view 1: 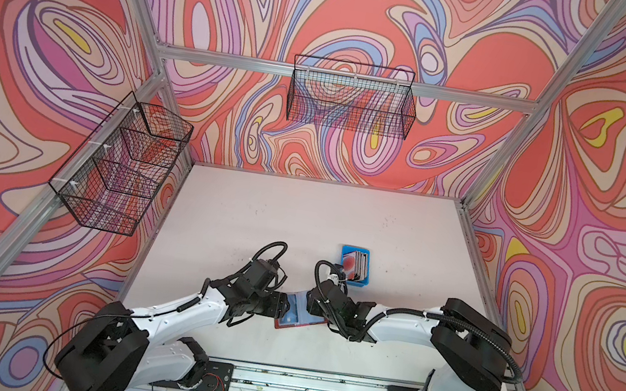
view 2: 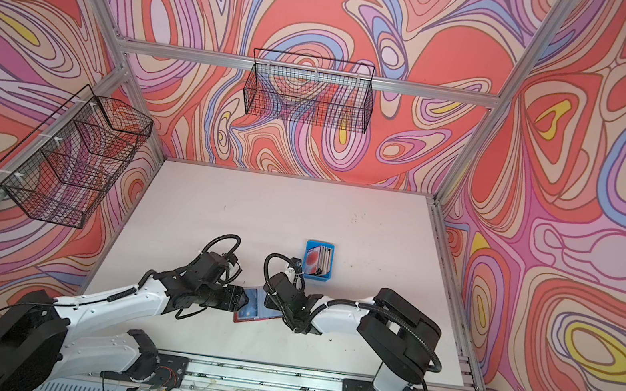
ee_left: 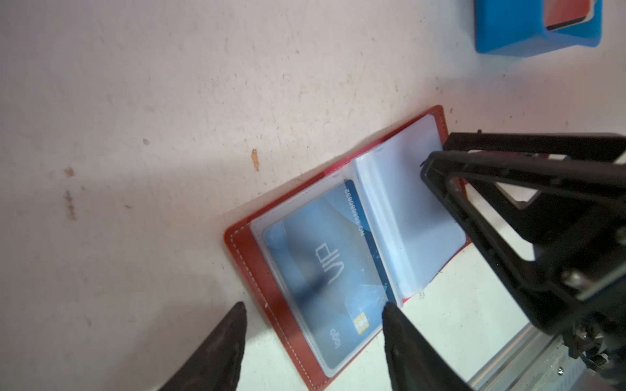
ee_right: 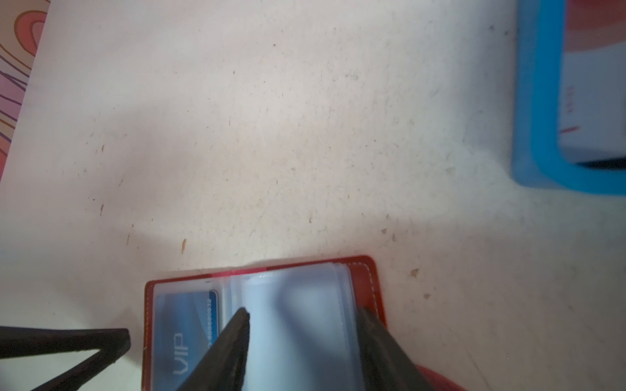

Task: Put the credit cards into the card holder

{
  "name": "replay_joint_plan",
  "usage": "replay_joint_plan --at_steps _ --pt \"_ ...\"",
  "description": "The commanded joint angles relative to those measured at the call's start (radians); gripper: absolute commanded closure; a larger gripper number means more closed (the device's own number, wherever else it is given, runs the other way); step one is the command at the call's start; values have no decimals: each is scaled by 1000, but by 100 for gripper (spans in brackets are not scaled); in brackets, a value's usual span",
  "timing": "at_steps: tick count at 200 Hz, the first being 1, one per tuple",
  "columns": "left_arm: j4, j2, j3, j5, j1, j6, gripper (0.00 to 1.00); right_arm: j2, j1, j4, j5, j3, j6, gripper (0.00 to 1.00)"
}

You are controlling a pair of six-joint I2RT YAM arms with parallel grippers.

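Your white table held the open card holder between your arms, the blue tray of credit cards near it, a light blue card in the holder's sleeve, and the left gripper and right gripper above its pages, jaws parted, empty.

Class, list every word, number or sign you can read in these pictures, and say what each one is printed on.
"VIP": on the light blue card, in a clear sleeve of the card holder.
"logo": same card, beside its gold chip.
Serial along that card's dark edge: begins "NO", digits too blurred to read.
Faint print on the white card in the blue tray: unreadable.
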Motion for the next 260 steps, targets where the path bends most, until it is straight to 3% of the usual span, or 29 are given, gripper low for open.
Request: replay_joint_plan --at_steps 1,87,260 --pt "-4 22 23 2 -5 -3 34 21 2 -9 -19 16 17 48" --pt "19 98 74 31 -5 -10 34 -89 45 -101 74 24 11 46" --pt "30 108 73 43 -5 -15 35 0 57 -67 56 3 62 47"
